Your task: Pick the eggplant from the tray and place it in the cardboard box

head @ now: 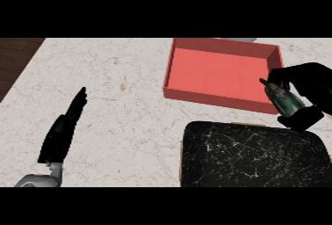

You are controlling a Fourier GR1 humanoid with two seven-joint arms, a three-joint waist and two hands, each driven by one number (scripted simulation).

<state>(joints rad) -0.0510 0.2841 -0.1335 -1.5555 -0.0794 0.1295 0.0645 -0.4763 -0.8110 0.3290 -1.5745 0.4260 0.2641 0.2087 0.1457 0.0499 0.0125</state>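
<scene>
The right hand (310, 90) has its fingers curled round the eggplant (284, 98), held tilted above the tray's (250, 158) far edge, its long axis pointing up-left toward the red cardboard box (220, 72) just beside it, while the open left hand (65, 127) rests well apart over the bench (117, 88).

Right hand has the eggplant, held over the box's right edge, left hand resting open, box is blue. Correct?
Not quite: the box is red, as the head view shows. The rest holds: the right hand has the eggplant at the box's right edge, and the left hand rests open.
</scene>
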